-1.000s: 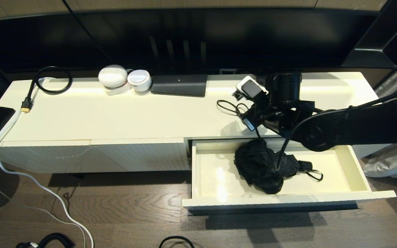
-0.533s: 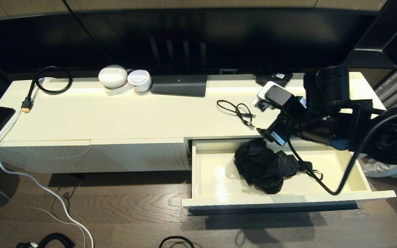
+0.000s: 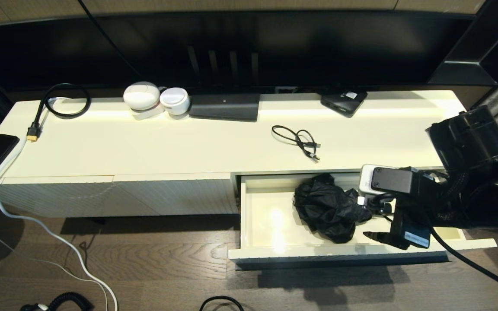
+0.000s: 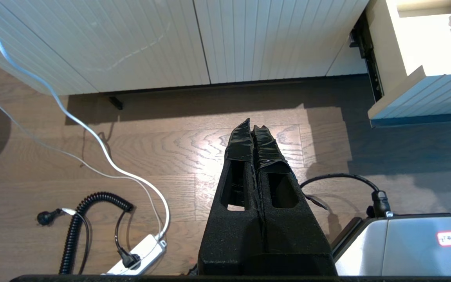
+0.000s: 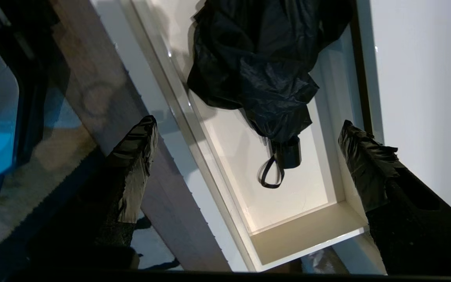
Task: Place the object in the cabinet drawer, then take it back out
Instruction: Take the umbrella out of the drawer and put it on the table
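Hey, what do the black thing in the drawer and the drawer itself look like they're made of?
Umbrella: thin synthetic fabric, likely nylon; it crumples with a faint sheen, and has a hard plastic-looking handle with a strap. Drawer: probably lacquered board, since the cream inside mirrors the light.

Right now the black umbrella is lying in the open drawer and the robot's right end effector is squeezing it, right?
Not quite. The black umbrella does lie in the open drawer, but the right end effector is open and holds nothing; the right wrist view shows its fingers spread wide apart.
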Robot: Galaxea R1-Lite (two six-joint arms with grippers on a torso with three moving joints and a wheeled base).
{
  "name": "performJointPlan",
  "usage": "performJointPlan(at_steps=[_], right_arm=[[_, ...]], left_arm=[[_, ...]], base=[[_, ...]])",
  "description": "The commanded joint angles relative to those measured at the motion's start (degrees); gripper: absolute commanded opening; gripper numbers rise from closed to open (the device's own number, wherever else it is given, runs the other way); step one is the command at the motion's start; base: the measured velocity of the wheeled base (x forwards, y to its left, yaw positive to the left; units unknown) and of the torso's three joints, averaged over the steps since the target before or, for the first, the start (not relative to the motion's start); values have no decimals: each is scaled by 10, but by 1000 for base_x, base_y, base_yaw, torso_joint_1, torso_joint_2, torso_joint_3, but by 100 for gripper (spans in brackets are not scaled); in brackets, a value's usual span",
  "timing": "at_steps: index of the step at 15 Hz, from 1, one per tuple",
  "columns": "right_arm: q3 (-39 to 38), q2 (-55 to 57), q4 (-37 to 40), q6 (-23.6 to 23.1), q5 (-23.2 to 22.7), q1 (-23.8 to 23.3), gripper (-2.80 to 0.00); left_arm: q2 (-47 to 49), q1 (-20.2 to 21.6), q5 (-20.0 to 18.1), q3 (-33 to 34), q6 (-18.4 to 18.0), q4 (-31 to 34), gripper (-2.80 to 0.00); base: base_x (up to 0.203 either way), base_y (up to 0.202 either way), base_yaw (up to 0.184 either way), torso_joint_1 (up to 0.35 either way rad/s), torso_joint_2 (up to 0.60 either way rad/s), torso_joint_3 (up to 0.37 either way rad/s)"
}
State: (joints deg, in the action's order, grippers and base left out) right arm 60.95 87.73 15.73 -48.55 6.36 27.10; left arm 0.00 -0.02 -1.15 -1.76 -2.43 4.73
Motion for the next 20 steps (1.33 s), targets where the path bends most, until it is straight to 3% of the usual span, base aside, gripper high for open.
performJointPlan(at_steps=[1,8,14,20], right_arm=[[-17,-8,2,-54,-16,-14,0],[1,93,-25,-262,-57,-84,0],[41,150,-32,-311,-72,-104,0],[43,175,-36,-319,-78,-104,0]], left_arm=[[0,0,0,0,0,0,-280],[0,0,0,0,0,0,-280],[0,-1,0,0,0,0,-280],[0,0,0,0,0,0,-280]], base=[[0,0,0,0,0,0],[0,0,0,0,0,0],[0,0,0,0,0,0],[0,0,0,0,0,0]])
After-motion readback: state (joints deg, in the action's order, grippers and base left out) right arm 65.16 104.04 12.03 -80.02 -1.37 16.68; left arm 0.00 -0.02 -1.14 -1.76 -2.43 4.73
